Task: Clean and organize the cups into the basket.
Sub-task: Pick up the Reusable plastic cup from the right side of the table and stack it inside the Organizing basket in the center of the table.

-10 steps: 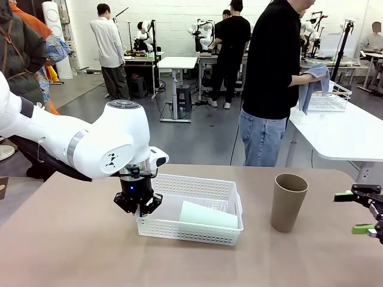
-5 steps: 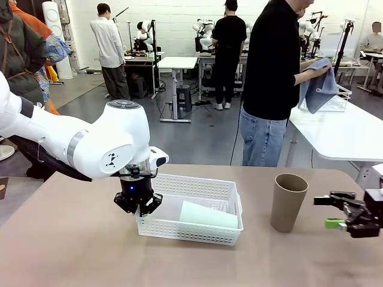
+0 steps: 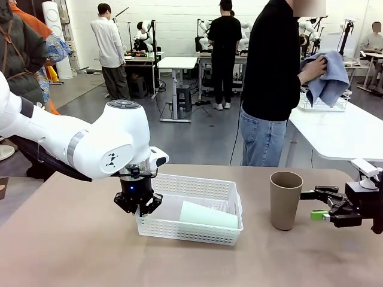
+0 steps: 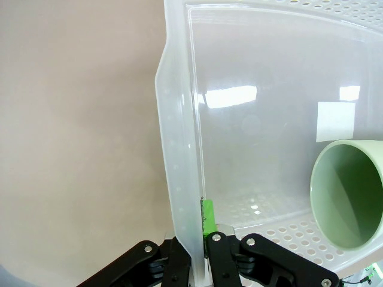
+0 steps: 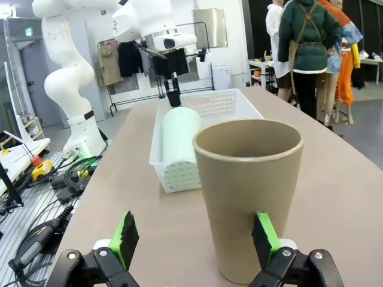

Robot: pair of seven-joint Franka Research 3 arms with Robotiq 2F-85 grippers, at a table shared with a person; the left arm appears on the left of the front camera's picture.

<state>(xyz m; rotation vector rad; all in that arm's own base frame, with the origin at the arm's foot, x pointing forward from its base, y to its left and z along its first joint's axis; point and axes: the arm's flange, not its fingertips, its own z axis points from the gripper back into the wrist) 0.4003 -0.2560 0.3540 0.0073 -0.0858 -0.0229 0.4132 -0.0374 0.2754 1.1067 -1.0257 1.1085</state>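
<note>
The white lattice basket [image 3: 227, 192] sits mid-table, and my left gripper [image 3: 139, 207] is shut on its left rim. In the left wrist view the basket wall [image 4: 179, 149] is pinched between the fingers of the left gripper [image 4: 200, 239]. A mint green cup [image 3: 206, 216] lies on its side inside the basket, its mouth [image 4: 350, 191] facing the left wrist camera. A tan cup [image 3: 285, 200] stands upright to the right of the basket. My right gripper [image 3: 315, 204] is open and level with it, just to its right. In the right wrist view the tan cup [image 5: 248, 191] stands just ahead of the open right gripper [image 5: 194, 234], toward the right pad.
A person at the far side holds a blue cloth [image 3: 330, 78] over a white side table [image 3: 341, 134] with a wire basket [image 3: 320, 103]. Other people and tables stand farther back. Bare tabletop [image 3: 78, 251] lies in front of the basket.
My right gripper has come in from the right edge to just beside the tan cup, which now stands slightly further left. The person has raised the cloth. The left arm has not moved.
</note>
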